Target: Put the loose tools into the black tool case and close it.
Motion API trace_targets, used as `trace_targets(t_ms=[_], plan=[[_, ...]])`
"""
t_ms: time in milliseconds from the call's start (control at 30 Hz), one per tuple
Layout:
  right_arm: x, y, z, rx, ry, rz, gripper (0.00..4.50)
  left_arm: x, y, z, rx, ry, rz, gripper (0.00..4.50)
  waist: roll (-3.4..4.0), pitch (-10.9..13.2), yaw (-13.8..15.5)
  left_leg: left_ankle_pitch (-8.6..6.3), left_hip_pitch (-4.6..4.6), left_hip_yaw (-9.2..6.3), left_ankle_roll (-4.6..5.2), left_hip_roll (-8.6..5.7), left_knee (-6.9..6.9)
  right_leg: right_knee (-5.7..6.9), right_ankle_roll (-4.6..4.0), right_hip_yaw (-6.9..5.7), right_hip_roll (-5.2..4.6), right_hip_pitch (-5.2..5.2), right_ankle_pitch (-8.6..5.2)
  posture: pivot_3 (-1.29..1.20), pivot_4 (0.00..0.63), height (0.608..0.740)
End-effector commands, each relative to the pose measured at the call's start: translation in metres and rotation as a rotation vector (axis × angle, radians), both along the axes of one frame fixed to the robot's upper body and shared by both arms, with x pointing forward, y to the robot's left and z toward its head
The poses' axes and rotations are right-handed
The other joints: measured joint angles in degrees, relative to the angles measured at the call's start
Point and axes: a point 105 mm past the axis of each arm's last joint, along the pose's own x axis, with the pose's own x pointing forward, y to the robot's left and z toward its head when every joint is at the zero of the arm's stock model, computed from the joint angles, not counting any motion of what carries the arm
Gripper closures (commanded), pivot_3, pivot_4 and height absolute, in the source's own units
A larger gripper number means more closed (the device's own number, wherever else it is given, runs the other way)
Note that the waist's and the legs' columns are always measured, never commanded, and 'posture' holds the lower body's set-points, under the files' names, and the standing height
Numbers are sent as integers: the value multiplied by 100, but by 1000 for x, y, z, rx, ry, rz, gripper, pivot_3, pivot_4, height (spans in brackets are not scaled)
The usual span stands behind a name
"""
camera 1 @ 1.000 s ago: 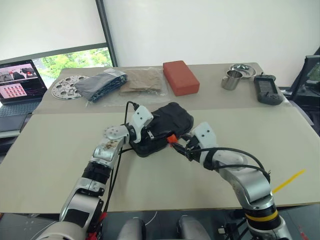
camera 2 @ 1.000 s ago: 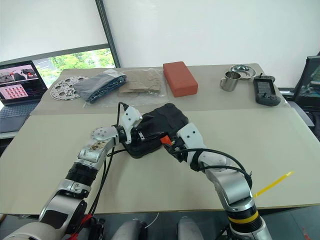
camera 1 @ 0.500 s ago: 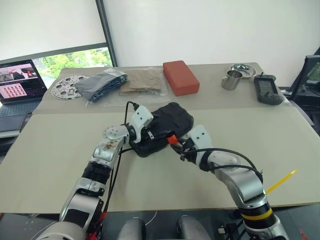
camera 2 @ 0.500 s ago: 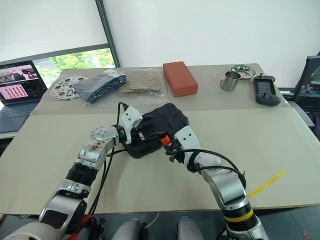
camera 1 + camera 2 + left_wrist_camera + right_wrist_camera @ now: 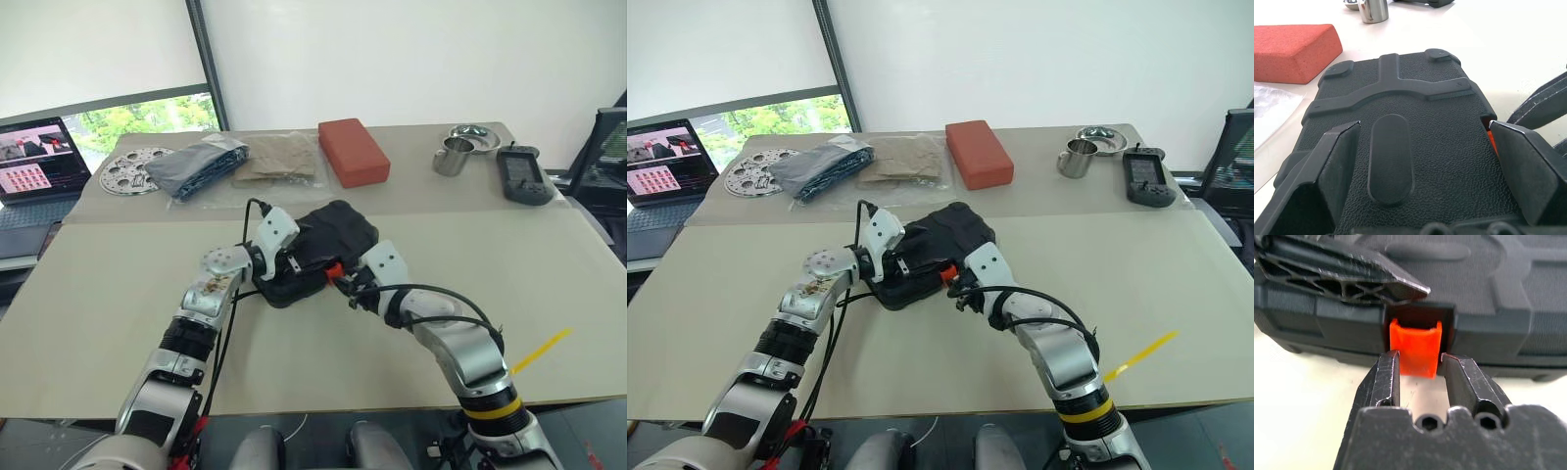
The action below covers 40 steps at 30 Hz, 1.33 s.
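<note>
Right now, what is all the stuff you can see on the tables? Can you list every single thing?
tool case: one, black, lid down, middle of the near table
latch: one, orange, on the case's front edge
block: one, red, far table
mug: one, steel, far table, right
bowl: one, steel, just behind the mug
handheld device: one, black-grey, far right
plastic bags: two, dark blue and tan, far table, left
round plate: one, metal with holes, far left
laptop: one, screen on, left edge
left gripper: open, over the case's lid
right gripper: fingertips either side of the latch
</note>
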Motion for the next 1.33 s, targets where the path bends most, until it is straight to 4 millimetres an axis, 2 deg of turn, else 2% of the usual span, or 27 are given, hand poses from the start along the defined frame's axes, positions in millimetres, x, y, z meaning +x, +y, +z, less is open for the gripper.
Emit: trace_targets(t_ms=[33, 233, 367, 500, 633, 700, 767, 867, 1000, 1033, 1133, 1333], plan=[[5, 9, 15, 16, -73, 16, 2853, -5, 6, -31, 66, 98, 13, 0, 0, 0, -8, 0, 2, 0, 0, 1, 0, 1, 0, 0, 0, 0, 0, 0, 150, 707], [5, 11, 15, 21, -70, 18, 2853, -5, 6, -31, 66, 98, 15, 0, -1, 0, -23, 0, 9, 0, 0, 3, -1, 4, 0, 3, 6, 0, 0, 0, 150, 707], [1, 0, 18, 35, -67, 34, 2853, -4, 10, -28, 58, 85, 27, 0, -1, 0, -20, 0, 8, 0, 0, 3, 0, 4, 0, 3, 7, 0, 0, 0, 150, 707], [1, -23, 26, 48, -100, 77, 2853, -3, 24, -16, 20, 60, 67, 0, -3, 2, 0, 0, 1, 0, 0, 0, -2, -3, 0, 3, 5, -1, 0, 0, 150, 707], [5, -64, 32, 35, -119, 93, 2853, -11, 51, 11, -70, 17, 107, 0, -9, 8, -16, 0, -7, -1, 0, 1, -11, -15, 0, 4, 3, -6, 0, 0, 150, 707], [6, -78, 34, 58, -113, 89, 2853, -16, 65, 20, -94, -1, 136, 0, -12, 15, -24, 0, -7, -1, 0, 3, -17, -16, 0, 5, 3, -13, 0, 0, 150, 707], [9, -94, 36, 92, -107, 60, 2355, -23, 85, 20, -99, 7, 191, 0, -15, 27, -30, 0, -5, -2, 0, 7, -25, -14, -1, 5, 4, -13, -1, 0, 150, 707], [8, -116, 33, 85, -119, 43, 1590, -45, 108, 17, -97, 35, 237, 0, -21, 39, -7, 0, -9, -9, 0, 13, -30, -14, -3, 4, 5, -20, 0, 0, 150, 707], [-5, -145, 24, 123, -105, 66, 219, -74, 137, 2, -96, 100, 332, 0, -21, 40, 40, 0, -8, -12, 0, 14, -56, -54, -11, 6, -22, -10, 4, 0, 150, 707], [-8, -151, 22, 127, -109, 76, 86, -80, 142, -4, -82, 113, 353, 0, -23, 41, 53, 0, -12, -13, 0, 10, -58, -59, -19, 4, -28, -8, 9, 0, 150, 707], [-16, -169, 16, 135, -117, 93, 86, -96, 151, -20, -60, 162, 394, 0, -25, 42, 85, -1, -15, -10, -1, 1, -63, -72, -46, 1, -48, -7, 25, 0, 150, 707], [-20, -183, 9, 115, -128, 107, 86, -101, 162, -35, -27, 178, 452, 0, -27, 45, 128, 0, -6, 3, -1, -1, -67, -70, -45, -5, -62, -1, 24, 0, 150, 707]])
